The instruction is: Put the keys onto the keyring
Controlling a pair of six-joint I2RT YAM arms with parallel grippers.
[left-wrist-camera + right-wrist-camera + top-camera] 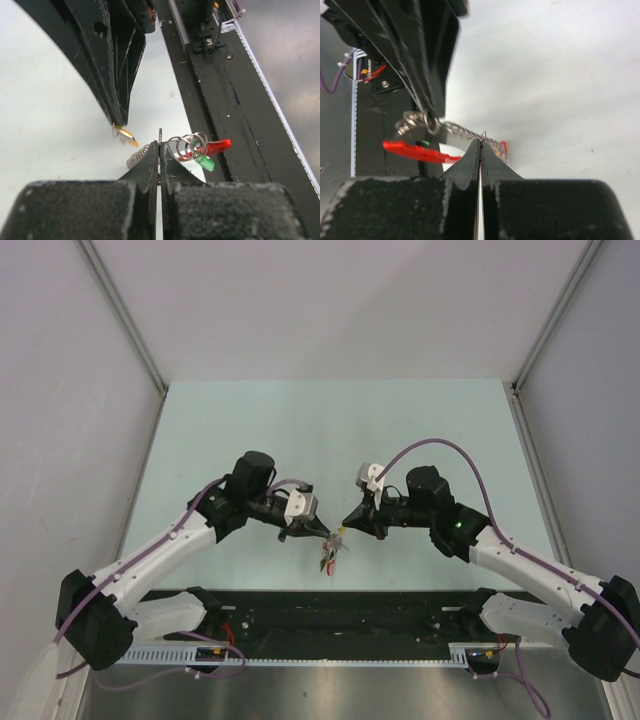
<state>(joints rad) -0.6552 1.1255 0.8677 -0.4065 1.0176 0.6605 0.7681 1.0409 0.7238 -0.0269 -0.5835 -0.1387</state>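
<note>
Keyring (136,157): a small metal ring piece with a pale grey ridged strip. It is held off the counter at mid-front, between the two gripper tips. In the right wrist view the ridged strip runs from the left gripper's tip across to the right gripper's tip, and a small red part shows just behind the right finger.

Red-headed metal key (218,146) and green-headed metal key (205,163): both hang from small silver split rings (187,145) just beside the left gripper's tip, with the green one under the red. In the top view they dangle as one cluster below the point where the tips meet.

Yellow-orange-headed key (128,136): sits right at the tip of the right gripper, close to the ridged strip. It is blurred, and whether it is pinched there or only touching cannot be told.

Left gripper (160,149): jaws clenched, with a thin wire loop of the keyring standing up from between the tips.

Right gripper (481,144): jaws clenched, with a fine wire arc showing at the very tip.

The two arms reach inward from either side, tips nearly touching, above the pale green counter (300,430). A black rail (340,615) runs along the near edge beneath the hanging keys.
</note>
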